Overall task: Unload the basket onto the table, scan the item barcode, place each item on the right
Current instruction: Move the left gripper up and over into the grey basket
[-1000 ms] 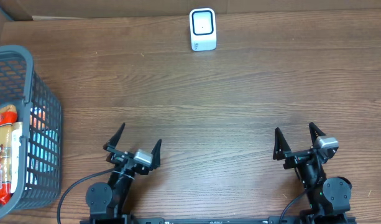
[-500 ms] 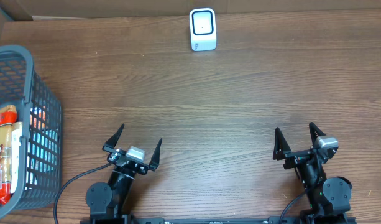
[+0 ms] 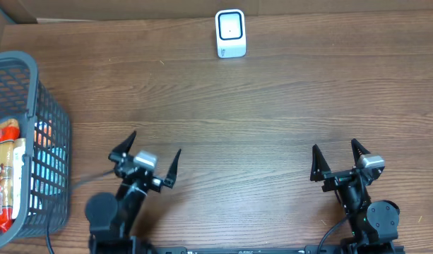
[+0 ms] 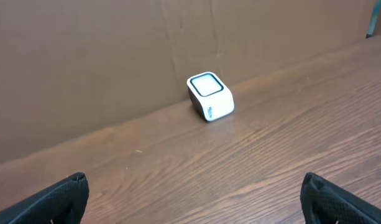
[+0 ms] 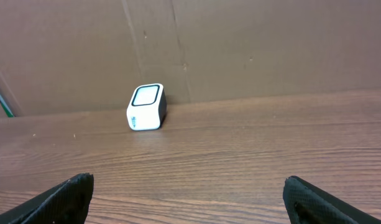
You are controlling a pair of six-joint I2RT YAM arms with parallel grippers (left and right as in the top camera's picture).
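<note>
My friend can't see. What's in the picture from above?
A wooden table has the robot's left end effector and right end effector at its near edge, both open and empty. A white scanner stands at the far edge; a grey basket of food packets is at the left.

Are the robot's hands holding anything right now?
No, nothing is held. The left gripper and the right gripper are both open wide with nothing between their fingers.

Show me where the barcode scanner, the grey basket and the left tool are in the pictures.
barcode scanner (image 3: 230,32): overhead view, on its top face.
grey basket (image 3: 52,106): overhead view, on its right wall.
left tool (image 3: 156,142): overhead view, midway between its fingertips.
</note>
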